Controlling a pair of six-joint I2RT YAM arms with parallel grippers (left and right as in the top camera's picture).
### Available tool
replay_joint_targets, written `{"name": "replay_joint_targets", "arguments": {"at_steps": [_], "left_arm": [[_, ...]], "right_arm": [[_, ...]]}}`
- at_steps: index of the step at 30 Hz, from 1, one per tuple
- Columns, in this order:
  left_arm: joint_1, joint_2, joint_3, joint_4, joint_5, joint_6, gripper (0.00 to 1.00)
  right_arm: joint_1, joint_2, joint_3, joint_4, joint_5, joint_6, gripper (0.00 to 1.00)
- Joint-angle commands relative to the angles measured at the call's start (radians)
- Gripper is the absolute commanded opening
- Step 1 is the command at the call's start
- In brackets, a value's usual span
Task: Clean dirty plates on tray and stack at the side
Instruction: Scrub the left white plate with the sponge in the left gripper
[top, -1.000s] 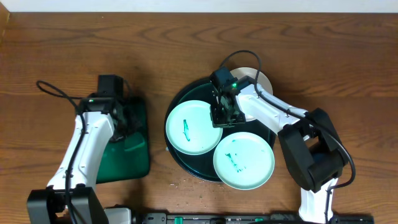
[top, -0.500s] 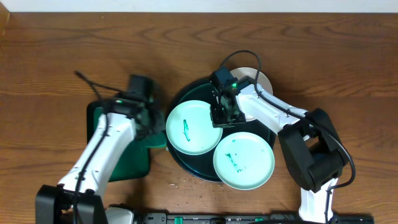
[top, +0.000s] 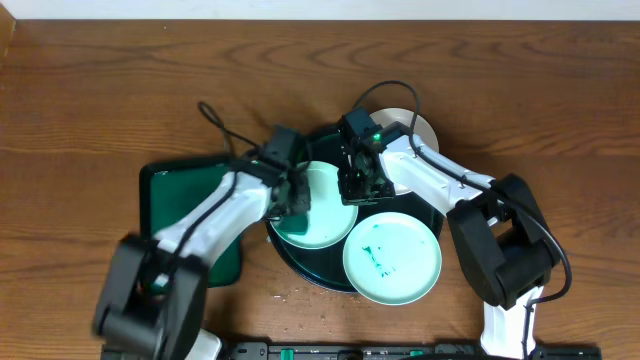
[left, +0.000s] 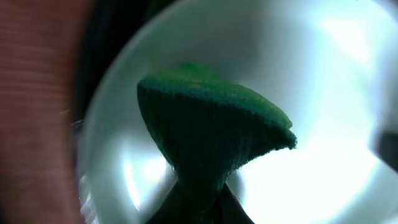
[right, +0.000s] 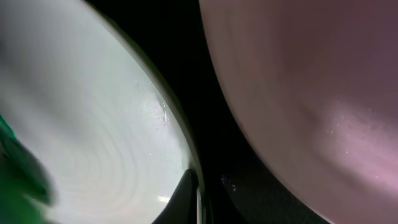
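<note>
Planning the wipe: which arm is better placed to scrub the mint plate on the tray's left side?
Left. Its jaws are shut on a green sponge right over that plate; the right jaws sit shut at its rim, no sponge.

Overhead: evenly lit; left arm (top: 205, 220) is blurred.
Left wrist: plate (left: 336, 93) is washed out by glare.
Right wrist: dim; only the green sponge is defocused.

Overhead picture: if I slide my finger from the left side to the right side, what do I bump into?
First the small rectangular green tray → left gripper pinching a green sponge → right gripper → white plate.
</note>
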Motion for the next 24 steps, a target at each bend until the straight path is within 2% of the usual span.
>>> {"name": "replay_joint_targets", "arguments": {"at_steps": [1,4,10,15,21,24], "left_arm": [[-0.009,0.072,-0.005,0.026,0.011,-0.026,0.07],[-0.009,0.120,-0.005,0.059,0.072,-0.026,0.07],[-0.020,0.144,-0.005,0.159,0.305,0.005,0.07],[-0.045,0.144,-0.005,0.234,0.417,0.004,0.07],[-0.040,0.144,-0.005,0.241,0.401,-0.040,0.07],[-0.012,0.144,-0.005,0.188,0.254,-0.110,0.07]], "right_arm": [[0.016,0.028,-0.026,-0.005,0.013,-0.008,0.01],[0.016,0.028,-0.026,-0.005,0.013,-0.008,0.01],[0.016,0.028,-0.026,-0.006,0.012,-0.008,0.01],[0.016,0.028,-0.026,-0.010,0.012,-0.008,0.01],[0.016,0.028,-0.026,-0.014,0.013,-0.008,0.01],[0.016,0.028,-0.026,-0.019,0.012,-0.008,0.01]]}}
